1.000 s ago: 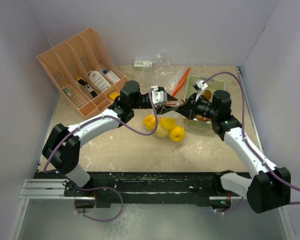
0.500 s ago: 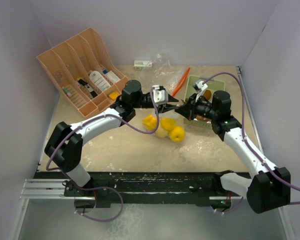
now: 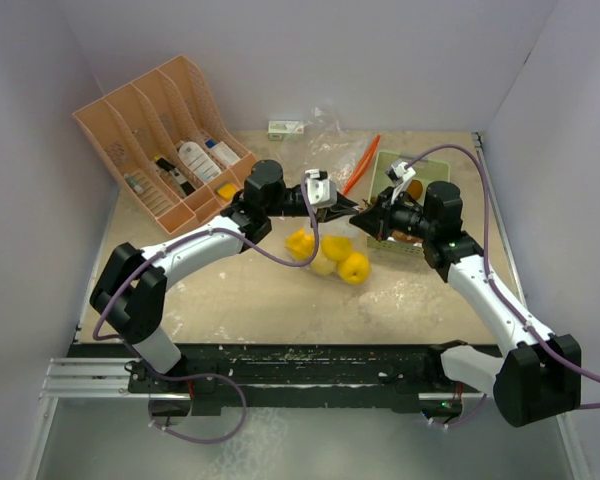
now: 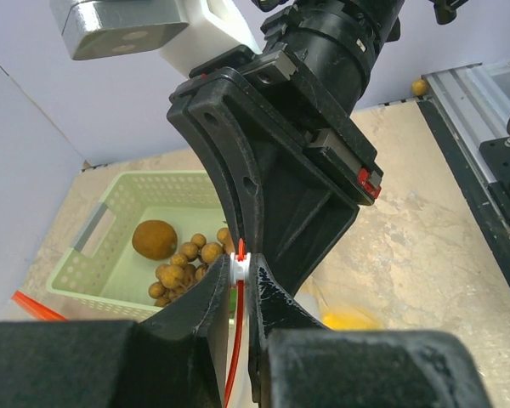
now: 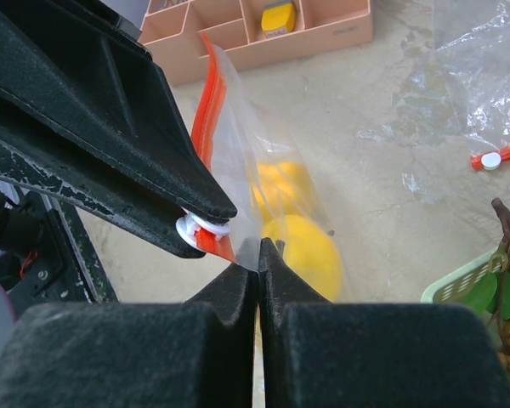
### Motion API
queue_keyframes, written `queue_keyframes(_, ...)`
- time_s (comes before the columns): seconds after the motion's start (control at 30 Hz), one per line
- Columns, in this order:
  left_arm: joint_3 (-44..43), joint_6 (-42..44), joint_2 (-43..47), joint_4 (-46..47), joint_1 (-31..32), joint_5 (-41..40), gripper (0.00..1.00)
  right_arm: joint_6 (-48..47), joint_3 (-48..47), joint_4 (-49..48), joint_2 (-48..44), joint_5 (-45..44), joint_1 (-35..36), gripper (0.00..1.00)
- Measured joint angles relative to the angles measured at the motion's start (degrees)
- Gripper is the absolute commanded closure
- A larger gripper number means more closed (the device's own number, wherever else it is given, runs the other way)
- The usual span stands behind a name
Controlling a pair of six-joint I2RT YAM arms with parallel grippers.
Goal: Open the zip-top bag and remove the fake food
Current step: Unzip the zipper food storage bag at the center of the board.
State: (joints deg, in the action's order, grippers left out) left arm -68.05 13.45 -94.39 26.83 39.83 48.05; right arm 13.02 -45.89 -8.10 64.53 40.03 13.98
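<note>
Zip-top bag (image 5: pixel 238 149) is held up mid-worktop (image 3: pixel 260 290) between the 2 arms, with yellow fake food (image 3: pixel 353 267) in its bottom. Left fingers (image 4: pixel 206 304) pinch its orange zip strip at the white slider (image 4: pixel 240 266). Right fingers (image 5: pixel 228 296), pressed together, nip its clear film.

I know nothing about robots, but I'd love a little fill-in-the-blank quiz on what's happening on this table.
1. The fake lemons inside the clear zip-top bag are ____ in colour.
2. The left gripper pinches the bag's small ____ slider.
3. The brown potato-like lumps lie in a pale green ____.
4. The right gripper is shut on the bag, while the peach rack stands at the table's back ____ corner.

Missing words: yellow; white; basket; left.
</note>
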Motion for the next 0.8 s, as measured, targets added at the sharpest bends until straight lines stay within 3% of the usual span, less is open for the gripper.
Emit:
queue_keyframes(0.47,1.44,-0.79,0.79,0.92,-0.09,-0.66,1.0,1.44,1.88,-0.85,-6.75,-2.1,0.35,1.0)
queue_keyframes(0.8,7.96,-3.5,3.8,6.1,-2.27,-3.3,1.0,2.01,2.32,-0.26,-9.53,-7.28,0.5,1.0)
